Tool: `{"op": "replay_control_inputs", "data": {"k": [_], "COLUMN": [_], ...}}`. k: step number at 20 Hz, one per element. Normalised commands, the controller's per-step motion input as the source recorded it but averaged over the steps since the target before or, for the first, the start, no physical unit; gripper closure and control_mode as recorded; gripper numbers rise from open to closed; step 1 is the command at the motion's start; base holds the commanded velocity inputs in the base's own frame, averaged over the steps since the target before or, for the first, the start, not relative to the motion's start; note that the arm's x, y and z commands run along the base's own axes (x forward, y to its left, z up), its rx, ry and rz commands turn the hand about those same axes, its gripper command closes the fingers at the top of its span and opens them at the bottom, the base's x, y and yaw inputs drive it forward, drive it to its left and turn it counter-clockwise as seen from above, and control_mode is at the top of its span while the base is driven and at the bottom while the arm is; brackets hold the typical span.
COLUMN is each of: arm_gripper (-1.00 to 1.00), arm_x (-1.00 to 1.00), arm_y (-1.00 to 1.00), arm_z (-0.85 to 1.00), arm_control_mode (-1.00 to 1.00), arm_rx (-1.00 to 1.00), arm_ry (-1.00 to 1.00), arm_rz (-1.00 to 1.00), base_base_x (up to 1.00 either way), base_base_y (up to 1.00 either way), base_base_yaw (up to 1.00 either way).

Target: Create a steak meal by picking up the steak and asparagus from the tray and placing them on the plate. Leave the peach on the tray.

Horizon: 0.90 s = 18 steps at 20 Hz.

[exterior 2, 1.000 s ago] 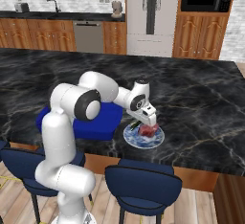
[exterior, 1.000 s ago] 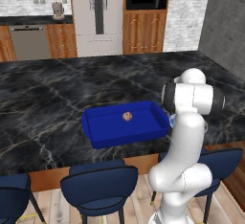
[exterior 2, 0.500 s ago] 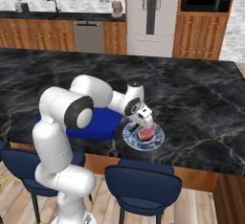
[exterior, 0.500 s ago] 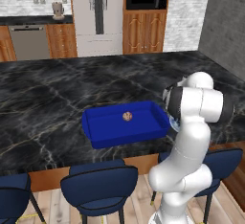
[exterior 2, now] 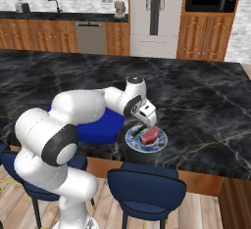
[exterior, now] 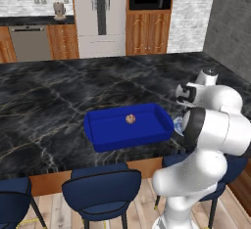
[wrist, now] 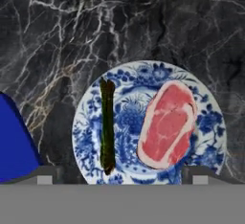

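Observation:
The small blue-patterned plate (wrist: 131, 82) lies on the dark marble counter just right of the big blue tray (exterior 2: 100, 131). On the plate the reddish-pink steak (wrist: 167, 125) rests at the right and the dark green asparagus (wrist: 106, 125) lies at the left, a gap between them. My gripper (wrist: 122, 176) hovers straight above the plate, open, its fingertips (wrist: 45, 175) wide apart with nothing between them. From the right base view the gripper (exterior 2: 148, 121) hangs a little above the steak (exterior 2: 150, 134). The peach (exterior: 130, 119) sits alone in the tray (exterior: 98, 142).
Blue bar stools (exterior 2: 146, 184) line the counter's front edge below the plate and tray. My own arm reaches over the tray's right end. Bare marble counter (exterior 2: 206, 110) stretches right of and behind the plate. Cabinets and a fridge stand far behind.
The gripper has opened and let go of the steak, which now lies on the plate. The hand has lifted a little above it.

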Motion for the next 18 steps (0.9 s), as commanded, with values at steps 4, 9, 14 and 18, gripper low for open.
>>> {"op": "replay_control_inputs", "data": {"k": [4,9,14,18], "arm_gripper": [-1.00,-1.00,-1.00,-1.00], "arm_x": [-0.90,-0.98,-0.91,-0.65], "arm_y": [0.00,0.06,-0.08,-0.39], "arm_z": [0.54,0.60,0.32,0.23], "arm_control_mode": [-1.00,-1.00,-1.00,-1.00], "arm_rx": [-0.02,-0.12,-0.16,-0.12], "arm_ry": [-0.25,-0.39,-0.32,-0.13], "arm_rz": [0.00,0.00,0.03,0.08], "base_base_x": [0.00,0.00,0.00,0.00], "base_base_y": [0.00,0.00,0.00,0.00], "base_base_yaw": [0.00,0.00,0.00,0.00]}}
